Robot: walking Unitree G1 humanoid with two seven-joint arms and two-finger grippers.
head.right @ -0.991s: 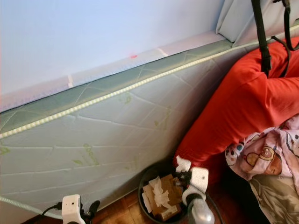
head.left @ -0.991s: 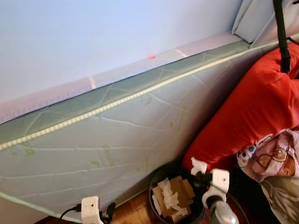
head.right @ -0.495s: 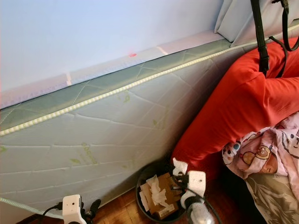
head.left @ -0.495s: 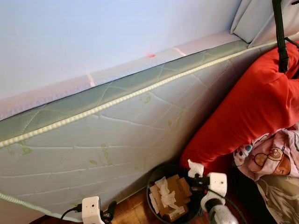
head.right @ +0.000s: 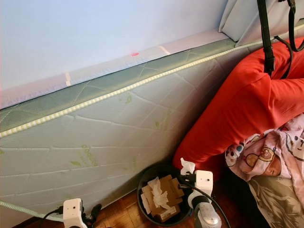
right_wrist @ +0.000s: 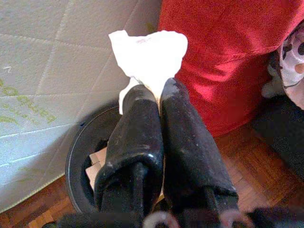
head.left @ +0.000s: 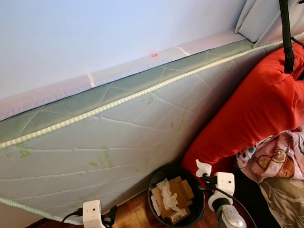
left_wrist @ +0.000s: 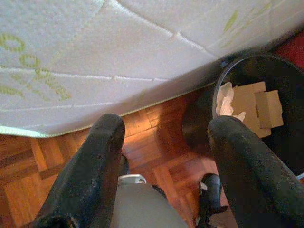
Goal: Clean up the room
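Currently I hold a tissue (right_wrist: 148, 53) clenched in the right end effector (right_wrist: 159, 90), beside the bin (head.left: 156, 179) rim at its 3 o'clock. Left end effector (left_wrist: 164, 142) released, idle. Next: shift over the bin, release.

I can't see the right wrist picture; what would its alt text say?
The right tool, fingers closed, pinches a crumpled white tissue above a black bin holding cardboard. Behind are a quilted mattress on its side and a red cushion on wood flooring.

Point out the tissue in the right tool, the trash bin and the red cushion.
tissue (right_wrist: 148, 54): right wrist view, middle of the white wad.
trash bin (head.left: 199, 216): left eye view, black rim on the right.
red cushion (head.right: 247, 109): right eye view, middle of the fabric.
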